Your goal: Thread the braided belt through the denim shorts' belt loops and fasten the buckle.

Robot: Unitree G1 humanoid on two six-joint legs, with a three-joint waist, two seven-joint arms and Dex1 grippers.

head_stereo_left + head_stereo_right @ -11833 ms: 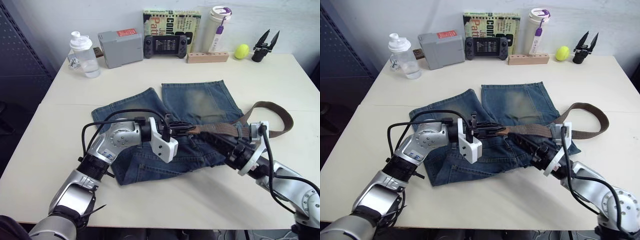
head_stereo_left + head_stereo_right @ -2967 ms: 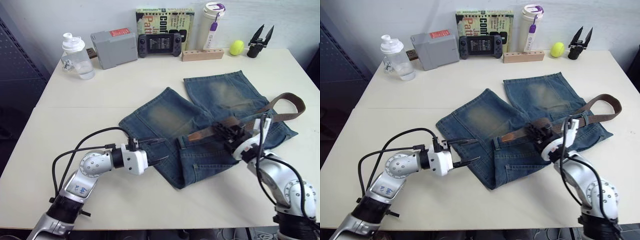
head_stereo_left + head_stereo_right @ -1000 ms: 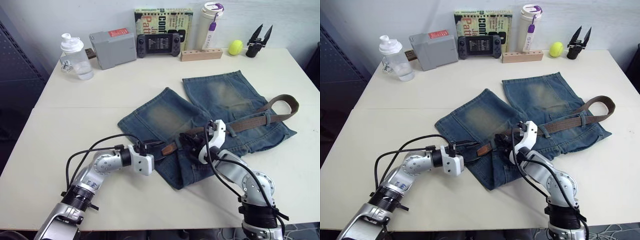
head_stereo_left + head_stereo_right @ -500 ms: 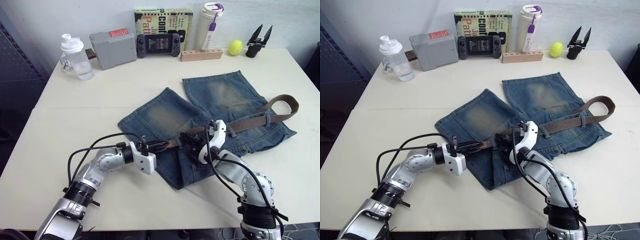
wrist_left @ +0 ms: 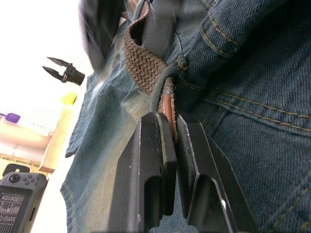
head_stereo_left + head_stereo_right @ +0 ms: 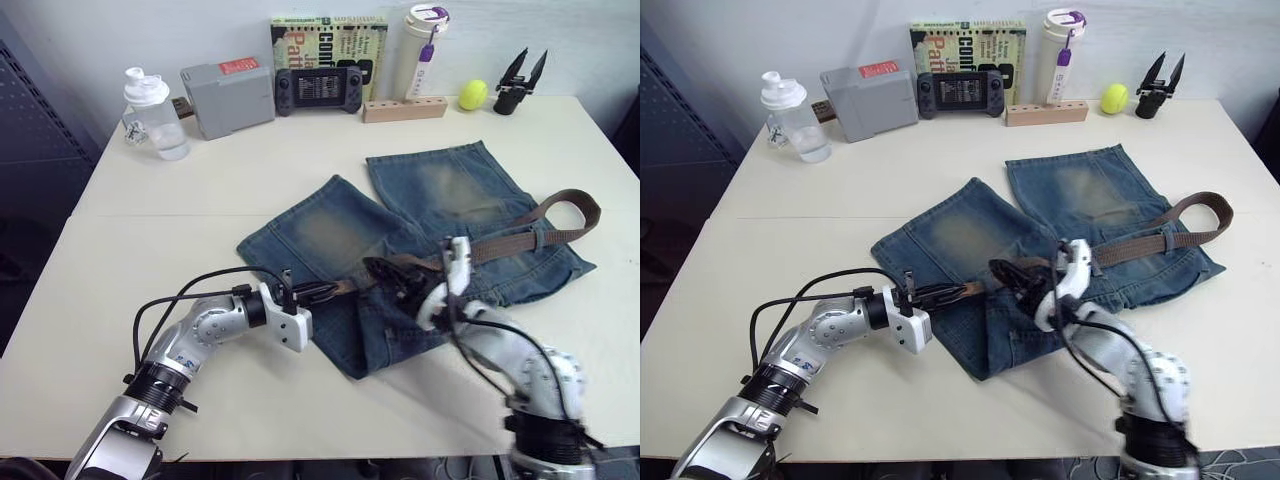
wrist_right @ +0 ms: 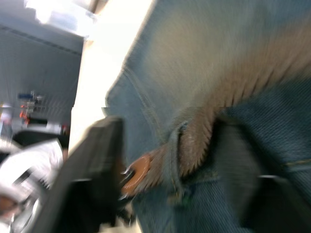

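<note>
The denim shorts (image 6: 340, 230) lie flat mid-table, legs pointing away from me. The braided belt (image 6: 505, 243) runs along the waistband and curls into a bend at the right (image 6: 585, 205). My left gripper (image 6: 325, 292) is shut on the belt's tan leather tip (image 5: 168, 109), which has just come through a belt loop (image 5: 167, 80). My right gripper (image 6: 388, 275) hovers over the waistband just right of it, open, its fingers (image 7: 95, 174) set wide on either side of the strap. Another belt loop (image 6: 539, 237) holds the strap further right. The buckle is hidden.
Along the table's back edge stand a clear bottle (image 6: 150, 110), a grey box (image 6: 228, 95), a game console (image 6: 320, 90), a book (image 6: 330, 35), a tall tumbler (image 6: 418, 45), a wooden block (image 6: 405, 108), a yellow ball (image 6: 471, 95) and a spare black gripper (image 6: 520, 85).
My left gripper reached forward and closed on the belt's tan tip. My right arm has swung a little to the right, its fingers now apart around the strap.
</note>
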